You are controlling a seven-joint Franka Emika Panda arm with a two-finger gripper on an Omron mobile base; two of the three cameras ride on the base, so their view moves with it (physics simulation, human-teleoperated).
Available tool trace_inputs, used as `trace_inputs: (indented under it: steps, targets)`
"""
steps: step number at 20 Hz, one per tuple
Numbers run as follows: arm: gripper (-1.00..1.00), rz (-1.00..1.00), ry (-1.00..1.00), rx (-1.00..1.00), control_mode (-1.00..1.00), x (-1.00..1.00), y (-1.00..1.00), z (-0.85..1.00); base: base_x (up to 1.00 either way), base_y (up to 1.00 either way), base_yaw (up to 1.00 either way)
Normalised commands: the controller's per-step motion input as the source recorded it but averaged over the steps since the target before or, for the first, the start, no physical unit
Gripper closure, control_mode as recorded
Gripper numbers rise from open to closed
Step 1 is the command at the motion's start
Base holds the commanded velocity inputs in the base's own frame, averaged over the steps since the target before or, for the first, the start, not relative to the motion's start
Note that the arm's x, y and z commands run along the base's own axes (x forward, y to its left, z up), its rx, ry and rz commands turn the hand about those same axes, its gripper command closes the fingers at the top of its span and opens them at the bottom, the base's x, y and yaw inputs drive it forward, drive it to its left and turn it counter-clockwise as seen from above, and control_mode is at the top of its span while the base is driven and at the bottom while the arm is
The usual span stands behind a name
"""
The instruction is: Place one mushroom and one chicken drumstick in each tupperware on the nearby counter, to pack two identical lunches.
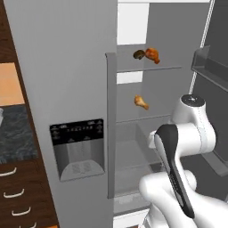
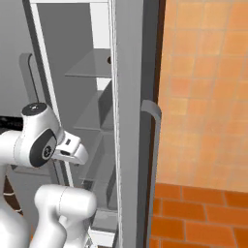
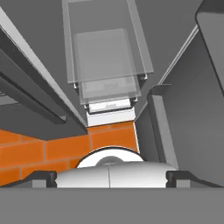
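- Standing open, the grey fridge takes most of the left base view; its closed left door carries a dispenser panel at lower centre.
- Fridge interior, centre-right of the left base view: glass shelves stacked, clear drawers lower down.
- Arm rises from the lower right of the left base view, elbow bent in front of the open compartment.
- Gripper at the bottom of the hand view: finger tips spread wide, nothing between them. It looks down past the shelves to orange brick floor.
- Counter, left edge of the left base view: dark speckled top over wood drawers.
- Upper chicken drumstick on the top shelf, upper centre-right.
- Lower chicken drumstick one shelf down, alone.
- Mushroom touching or just beside the upper drumstick, on its left.
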Motion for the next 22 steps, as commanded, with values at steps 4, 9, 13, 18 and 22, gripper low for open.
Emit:
trace_inputs:
  steps: [4, 9, 13, 18, 22]
  targets:
    - [-1.0, 0.0, 0.0, 0.0, 1.0, 0.0, 0.0, 0.0, 0.17, 0.0, 0.04]
    - [-1.0, 0.0, 0.0, 0.0, 1.0, 0.0, 0.0, 0.0, 0.38, -0.02, 0.03]
    - [-1.0, 0.0, 0.0, 0.0, 1.0, 0.0, 0.0, 0.0, 0.46, -0.03, 0.0]
    - [-1.0, 0.0, 0.0, 0.0, 1.0, 0.0, 0.0, 0.0, 0.39, -0.07, 0.0]
    - [-1.0, 0.0, 0.0, 0.0, 1.0, 0.0, 0.0, 0.0, 0.01, 0.0, 0.0]
